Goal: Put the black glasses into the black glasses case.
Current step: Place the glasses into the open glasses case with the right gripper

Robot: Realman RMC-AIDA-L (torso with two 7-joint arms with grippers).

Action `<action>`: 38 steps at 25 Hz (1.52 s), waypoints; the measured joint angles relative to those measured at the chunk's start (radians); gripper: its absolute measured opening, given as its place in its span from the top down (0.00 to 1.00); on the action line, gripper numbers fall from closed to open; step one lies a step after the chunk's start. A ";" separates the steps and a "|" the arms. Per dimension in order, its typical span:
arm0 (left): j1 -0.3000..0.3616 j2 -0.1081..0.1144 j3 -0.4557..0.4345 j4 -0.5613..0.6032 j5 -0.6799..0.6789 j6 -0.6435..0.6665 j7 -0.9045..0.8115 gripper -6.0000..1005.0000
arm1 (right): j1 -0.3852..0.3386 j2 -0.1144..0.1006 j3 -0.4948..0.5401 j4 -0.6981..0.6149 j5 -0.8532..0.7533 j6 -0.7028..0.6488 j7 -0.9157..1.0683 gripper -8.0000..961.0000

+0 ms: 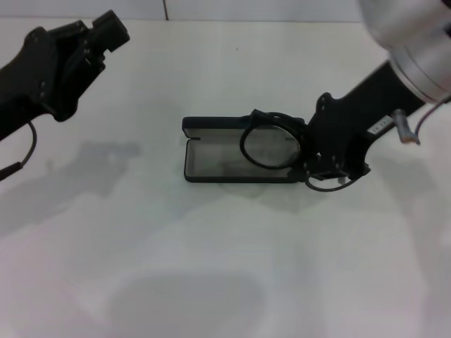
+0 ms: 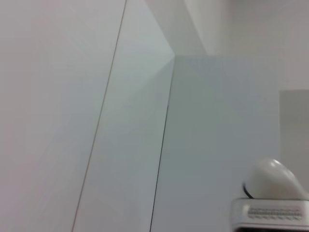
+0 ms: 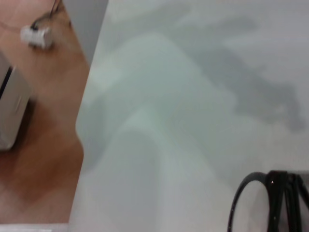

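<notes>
The black glasses case lies open at the middle of the white table, its lid folded back on the far side and the grey lining facing up. The black glasses hang tilted over the right half of the case, one large round lens facing the camera. My right gripper holds them from the right, shut on the frame. In the right wrist view the glasses show as a dark rim beside the gripper's black fingers at the lower corner. My left gripper is parked high at the far left, away from the case.
The table edge shows in the right wrist view, with wooden floor and a white device beyond it. The left wrist view shows only pale wall panels and a white rounded object. The arms' shadows fall on the bare table.
</notes>
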 joint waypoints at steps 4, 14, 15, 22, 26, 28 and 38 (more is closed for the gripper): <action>0.024 -0.007 0.000 0.004 0.000 0.000 0.004 0.93 | 0.166 0.001 0.015 0.205 -0.066 -0.008 -0.010 0.87; 0.029 -0.011 0.000 0.001 -0.001 0.002 0.017 0.93 | 0.311 0.013 -0.145 0.459 -0.092 0.169 -0.067 0.87; 0.031 -0.009 0.000 0.003 -0.002 0.002 0.017 0.93 | 0.312 0.013 -0.165 0.465 -0.089 0.190 -0.067 0.87; 0.069 0.021 -0.013 0.007 0.035 0.006 0.019 0.93 | 0.307 0.014 -0.283 0.511 -0.047 0.330 -0.065 0.87; 0.103 0.033 -0.014 0.008 0.104 0.034 0.022 0.93 | 0.303 0.014 -0.299 0.515 -0.045 0.369 -0.067 0.87; 0.115 0.034 -0.014 0.008 0.138 0.049 0.029 0.93 | 0.303 0.013 -0.303 0.516 -0.045 0.384 -0.067 0.87; 0.131 0.019 -0.007 0.006 0.289 0.132 0.092 0.93 | 0.306 0.013 -0.398 0.525 -0.017 0.483 -0.066 0.87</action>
